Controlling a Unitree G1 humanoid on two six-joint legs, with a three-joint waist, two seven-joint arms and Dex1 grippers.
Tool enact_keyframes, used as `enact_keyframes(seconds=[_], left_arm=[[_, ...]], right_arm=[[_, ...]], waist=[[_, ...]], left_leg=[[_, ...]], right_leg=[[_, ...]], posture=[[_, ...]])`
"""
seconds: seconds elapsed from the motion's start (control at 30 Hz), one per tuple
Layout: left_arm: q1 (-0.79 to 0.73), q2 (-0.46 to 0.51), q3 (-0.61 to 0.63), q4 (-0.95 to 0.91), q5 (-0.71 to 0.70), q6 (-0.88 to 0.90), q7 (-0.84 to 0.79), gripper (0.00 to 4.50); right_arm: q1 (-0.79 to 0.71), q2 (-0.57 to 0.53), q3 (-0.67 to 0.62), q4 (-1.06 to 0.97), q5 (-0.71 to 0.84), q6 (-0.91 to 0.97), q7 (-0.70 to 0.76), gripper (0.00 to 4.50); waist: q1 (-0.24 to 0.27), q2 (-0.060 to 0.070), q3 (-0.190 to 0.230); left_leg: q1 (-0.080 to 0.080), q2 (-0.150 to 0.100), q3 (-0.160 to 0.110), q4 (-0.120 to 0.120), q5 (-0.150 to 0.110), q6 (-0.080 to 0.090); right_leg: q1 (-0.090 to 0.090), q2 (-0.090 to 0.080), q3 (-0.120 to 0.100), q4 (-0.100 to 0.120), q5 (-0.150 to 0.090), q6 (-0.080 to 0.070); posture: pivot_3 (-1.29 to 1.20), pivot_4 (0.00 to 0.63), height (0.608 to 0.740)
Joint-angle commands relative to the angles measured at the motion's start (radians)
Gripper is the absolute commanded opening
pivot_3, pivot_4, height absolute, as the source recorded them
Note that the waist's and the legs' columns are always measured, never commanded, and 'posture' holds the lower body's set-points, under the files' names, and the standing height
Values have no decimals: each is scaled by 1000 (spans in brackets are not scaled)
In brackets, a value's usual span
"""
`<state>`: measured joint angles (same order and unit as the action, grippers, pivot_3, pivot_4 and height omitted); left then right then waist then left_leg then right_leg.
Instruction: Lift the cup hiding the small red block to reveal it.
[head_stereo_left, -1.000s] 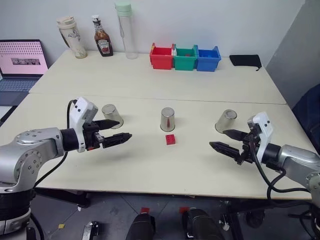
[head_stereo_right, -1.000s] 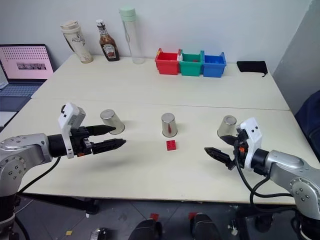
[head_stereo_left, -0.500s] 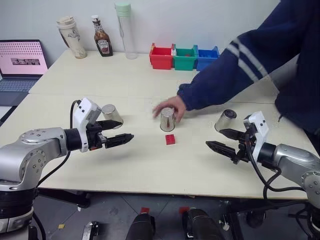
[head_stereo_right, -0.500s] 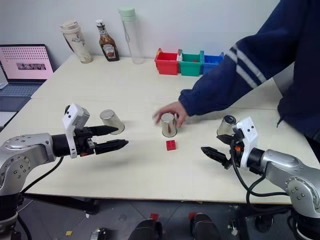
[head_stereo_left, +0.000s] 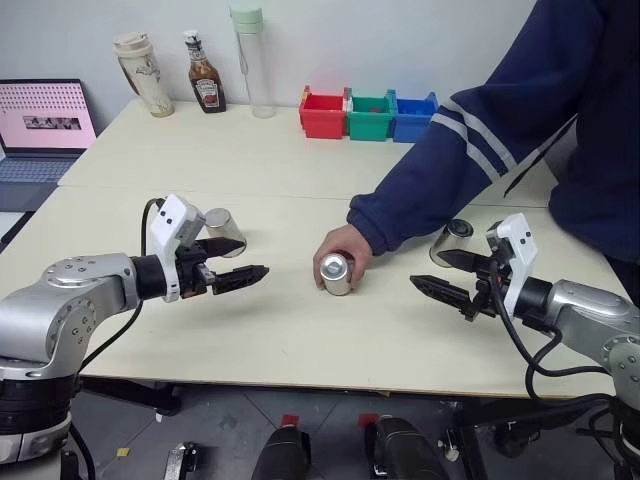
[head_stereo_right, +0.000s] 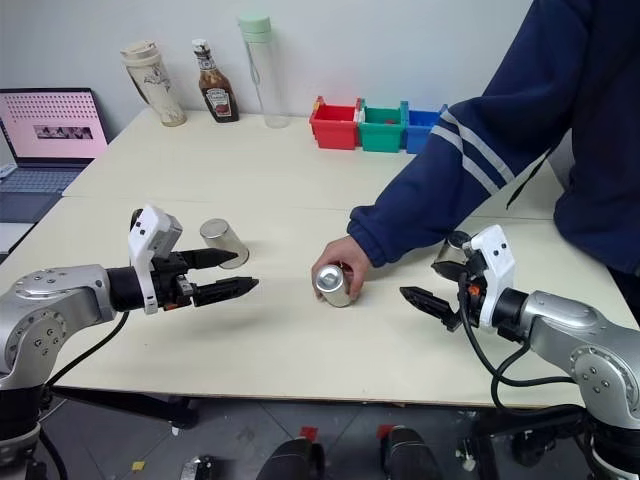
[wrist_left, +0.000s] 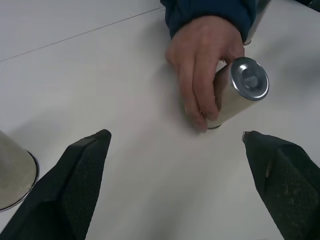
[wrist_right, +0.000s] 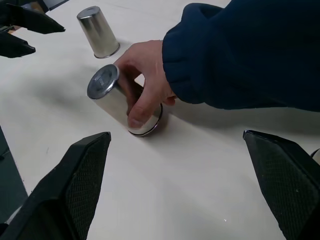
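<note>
Person's hand: fingers curled around the middle shiny silver metal cup, grasping its side wall; the hand reaches in from the far right in a dark blue sleeve with white stripes.
Middle cup: tilted, closed base turned toward the robot, rim on or near the table; held at the table centre.
Small red block: cannot tell where it lies; the spot under the tilted cup and hand is hidden.
Left gripper: two black fingers spread apart, holding nothing, hovering over the table just in front of the left cup.
Left silver metal cup: upside down on the table, just beyond the left gripper's upper finger; contact cannot be told.
Right gripper: two black fingers spread wide, holding nothing, pointing toward the table centre, well apart from the person's hand.
Right silver metal cup: upside down, just behind the right gripper, partly hidden by the sleeve.
Surface: pale cream rectangular table, with a seam running across its middle.
Far edge of table: red plastic bin, green plastic bin, blue plastic bin in one row, touching; beige travel tumbler, brown sauce bottle, tall clear bottle with a pale green cap.
Room: plain pale wall behind the table; open laptop with a pink screen at the far left.
</note>
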<state>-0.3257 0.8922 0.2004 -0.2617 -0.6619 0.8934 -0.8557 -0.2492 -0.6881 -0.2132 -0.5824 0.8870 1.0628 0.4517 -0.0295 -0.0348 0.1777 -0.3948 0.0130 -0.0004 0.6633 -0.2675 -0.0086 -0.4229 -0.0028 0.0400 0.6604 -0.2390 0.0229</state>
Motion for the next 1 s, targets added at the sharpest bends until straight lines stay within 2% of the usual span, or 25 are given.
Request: enact_keyframes(seconds=[0.03, 0.67, 1.0], left_arm=[[-28, -6, 5, 1, 18, -34, 14, 4500], [-48, -7, -8, 13, 26, -46, -11, 4500], [-43, -6, 3, 12, 24, -46, -2, 4500]], right_arm=[[-6, 20, -10, -28, 21, -9, -23, 4492], [7, 14, -17, -15, 5, -25, -11, 4492], [-2, 47, -23, -18, 27, -22, -36, 4492]], waist=[[0, 0, 0], [0, 0, 0], [0, 0, 0]], left_leg=[[0, 0, 0, 0, 0, 0], [0, 0, 0, 0, 0, 0], [0, 0, 0, 0, 0, 0]], right_leg=[[0, 0, 0, 0, 0, 0], [0, 0, 0, 0, 0, 0], [0, 0, 0, 1, 0, 0]], posture=[[0, 150, 740], [0, 150, 740], [0, 150, 740]])
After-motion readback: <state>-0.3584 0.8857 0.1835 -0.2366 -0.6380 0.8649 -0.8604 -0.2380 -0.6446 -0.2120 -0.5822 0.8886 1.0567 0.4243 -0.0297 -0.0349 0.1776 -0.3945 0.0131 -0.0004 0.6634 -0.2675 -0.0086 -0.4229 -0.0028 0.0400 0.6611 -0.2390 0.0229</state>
